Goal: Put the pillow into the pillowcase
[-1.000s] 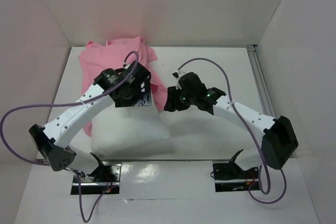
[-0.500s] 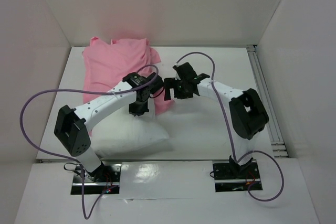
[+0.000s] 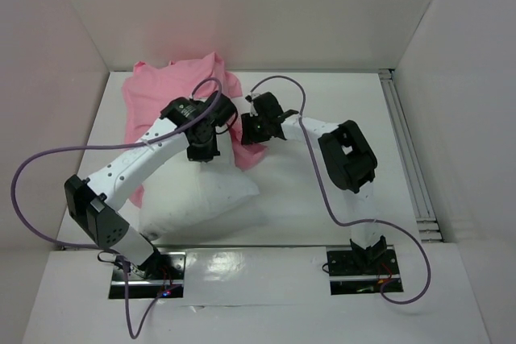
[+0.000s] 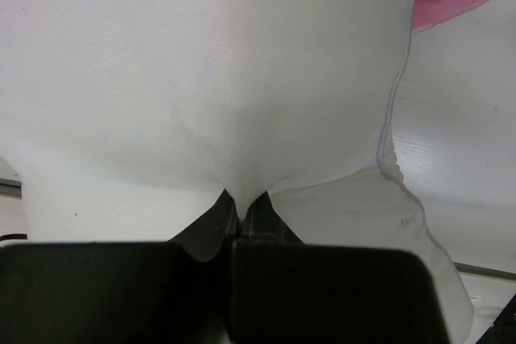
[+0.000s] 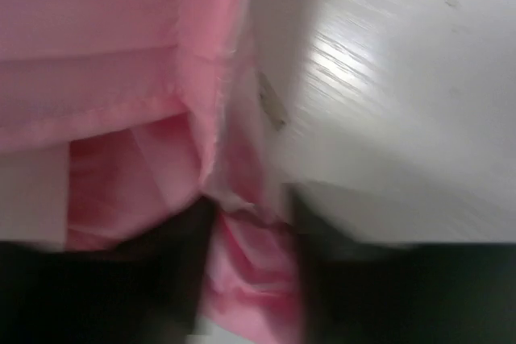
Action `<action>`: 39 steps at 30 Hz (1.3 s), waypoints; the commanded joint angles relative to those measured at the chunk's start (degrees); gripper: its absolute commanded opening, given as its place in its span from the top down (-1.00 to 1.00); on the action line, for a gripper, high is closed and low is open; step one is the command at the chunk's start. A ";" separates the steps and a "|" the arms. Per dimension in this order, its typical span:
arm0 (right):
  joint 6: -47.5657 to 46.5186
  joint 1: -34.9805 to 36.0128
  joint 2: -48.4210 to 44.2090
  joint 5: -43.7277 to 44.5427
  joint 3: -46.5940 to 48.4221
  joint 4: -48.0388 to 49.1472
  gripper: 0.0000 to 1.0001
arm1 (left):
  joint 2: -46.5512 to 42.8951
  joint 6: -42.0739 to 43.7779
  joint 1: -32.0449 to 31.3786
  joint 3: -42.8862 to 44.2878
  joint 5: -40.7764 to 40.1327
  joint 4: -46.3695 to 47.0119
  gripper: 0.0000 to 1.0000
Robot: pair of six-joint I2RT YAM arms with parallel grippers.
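The white pillow (image 3: 201, 199) lies at the left middle of the table, its far end under the pink pillowcase (image 3: 157, 94), which is bunched at the back left. My left gripper (image 3: 205, 151) sits over the pillow's far part. In the left wrist view it (image 4: 239, 203) is shut, pinching a fold of the pillow (image 4: 226, 78). My right gripper (image 3: 246, 130) is at the pillowcase's right edge. The right wrist view is blurred, and there the gripper (image 5: 250, 239) is closing on bunched pink pillowcase (image 5: 105, 38) between its fingers.
White walls enclose the table (image 3: 322, 215) on three sides. A metal rail (image 3: 403, 142) runs along the right edge. Purple cables (image 3: 48, 159) loop off both arms. The right arm's elbow (image 3: 347, 155) stands folded at mid-table.
The left gripper has shut on the pillow and barely moved. The right gripper moved left to the pillowcase edge and is closing on the pink cloth.
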 commanded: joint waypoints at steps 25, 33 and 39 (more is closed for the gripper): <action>5.01 10.36 -59.40 -10.06 -26.32 -21.48 1.00 | 3.92 -11.44 -7.43 18.43 -7.36 2.97 1.00; 3.07 10.36 -61.94 -5.91 -21.84 -30.54 1.00 | 12.80 -13.28 -17.11 25.54 -6.40 5.26 1.00; 5.00 10.36 -63.78 6.20 -17.36 -41.61 0.16 | 15.62 -7.14 -18.25 29.48 -6.20 4.12 0.80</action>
